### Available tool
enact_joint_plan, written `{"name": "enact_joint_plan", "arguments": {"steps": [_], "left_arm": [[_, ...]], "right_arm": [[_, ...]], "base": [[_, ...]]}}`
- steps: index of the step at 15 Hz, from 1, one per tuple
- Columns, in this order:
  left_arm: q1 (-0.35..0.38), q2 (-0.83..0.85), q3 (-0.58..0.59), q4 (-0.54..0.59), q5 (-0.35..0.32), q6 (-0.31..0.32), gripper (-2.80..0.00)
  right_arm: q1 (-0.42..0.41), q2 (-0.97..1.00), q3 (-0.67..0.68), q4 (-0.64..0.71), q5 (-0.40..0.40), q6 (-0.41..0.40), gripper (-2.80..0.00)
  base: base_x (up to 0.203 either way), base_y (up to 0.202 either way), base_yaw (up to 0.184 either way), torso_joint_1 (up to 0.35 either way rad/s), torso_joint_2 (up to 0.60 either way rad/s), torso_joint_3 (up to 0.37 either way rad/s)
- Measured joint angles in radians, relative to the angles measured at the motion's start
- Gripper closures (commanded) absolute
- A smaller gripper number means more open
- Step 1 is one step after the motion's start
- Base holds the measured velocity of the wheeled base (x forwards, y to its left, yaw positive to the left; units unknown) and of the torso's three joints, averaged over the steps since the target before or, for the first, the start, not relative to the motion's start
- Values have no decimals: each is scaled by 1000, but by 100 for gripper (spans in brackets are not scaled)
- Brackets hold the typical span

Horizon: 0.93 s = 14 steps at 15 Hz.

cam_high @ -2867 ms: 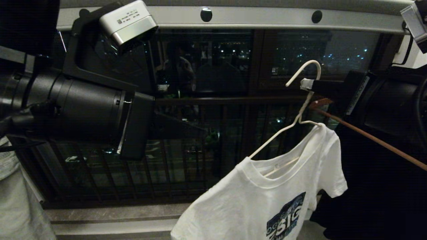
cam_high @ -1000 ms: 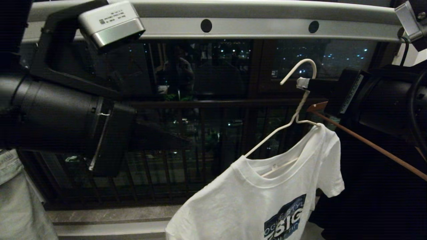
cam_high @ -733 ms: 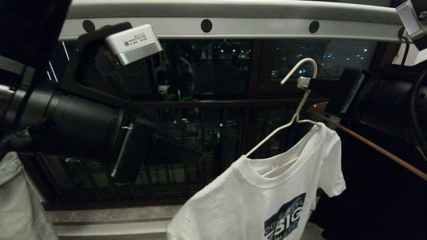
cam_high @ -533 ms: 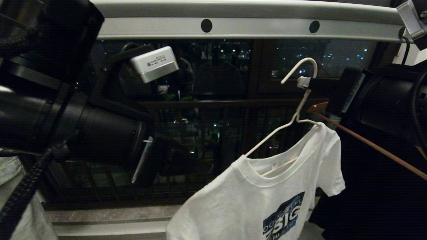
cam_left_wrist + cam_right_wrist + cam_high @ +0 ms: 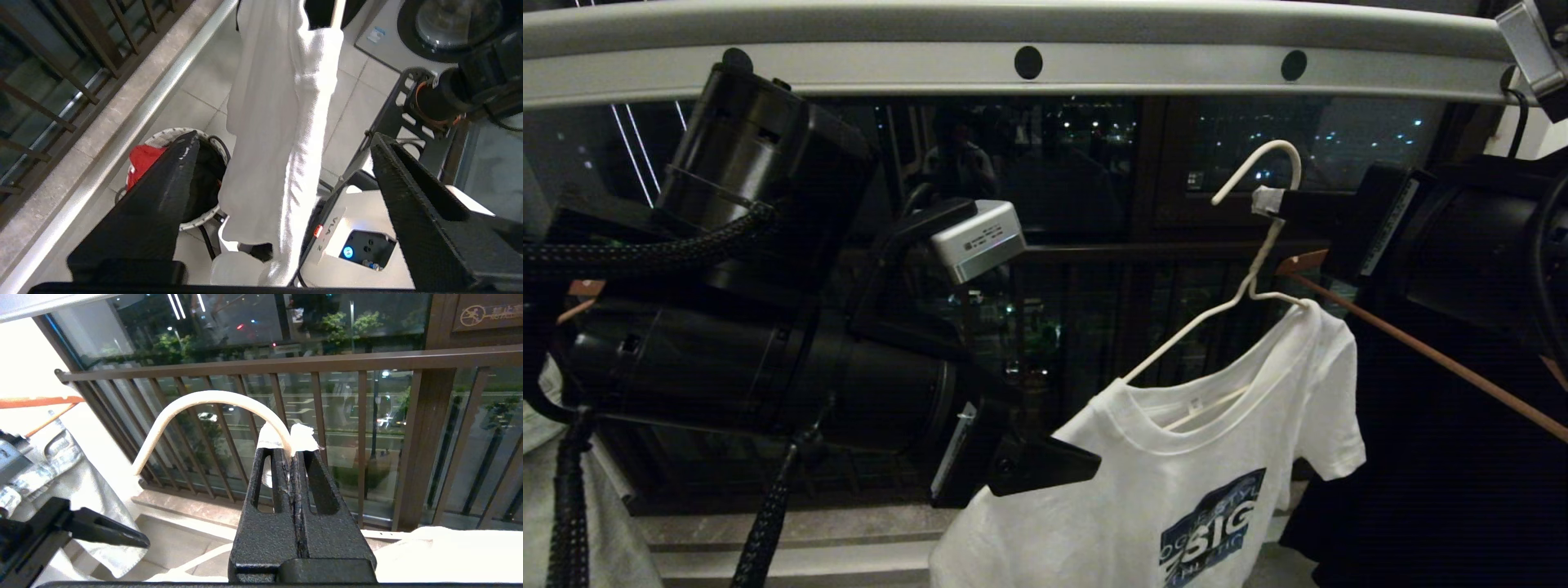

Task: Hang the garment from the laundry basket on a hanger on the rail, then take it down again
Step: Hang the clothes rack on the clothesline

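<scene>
Right gripper point(image 5: 291, 451), upper right of the head view, pinches the stiff, thin hanger point(image 5: 1262, 237) at its neck; limp, light garment point(image 5: 1176, 482) below suits the wide-open left gripper point(image 5: 282, 196).

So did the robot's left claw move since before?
Yes. Against the rail, the left gripper has dropped from just under it and swung right, toward the T-shirt.

The garment's point(image 5: 1176, 490) hem runs off the head view's lower edge; the laundry basket point(image 5: 196, 220) is out of that view.
</scene>
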Motion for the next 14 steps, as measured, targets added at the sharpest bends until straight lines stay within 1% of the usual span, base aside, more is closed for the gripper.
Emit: {"name": "enact_joint_plan", "arguments": {"steps": [3, 5, 6, 10, 11, 14], "left_arm": [[-7, 8, 17, -1, 0, 36, -280], [-7, 31, 25, -27, 1, 43, -280], [-7, 42, 38, -62, 2, 42, -280], [-6, 66, 126, -270, -1, 38, -280], [-6, 69, 137, -287, -1, 38, -280], [-5, 72, 148, -288, -1, 38, -280]], "right_arm": [[0, 0, 0, 0, 0, 0, 0], [0, -2, 0, 0, 0, 0, 0], [1, -3, 0, 0, 0, 0, 0], [1, -3, 0, 0, 0, 0, 0], [1, -3, 0, 0, 0, 0, 0], [1, -4, 0, 0, 0, 0, 0]], "base": [[0, 0, 0, 0, 0, 0], [0, 0, 0, 0, 0, 0], [0, 0, 0, 0, 0, 0], [0, 0, 0, 0, 0, 0], [0, 0, 0, 0, 0, 0], [0, 0, 0, 0, 0, 0]]}}
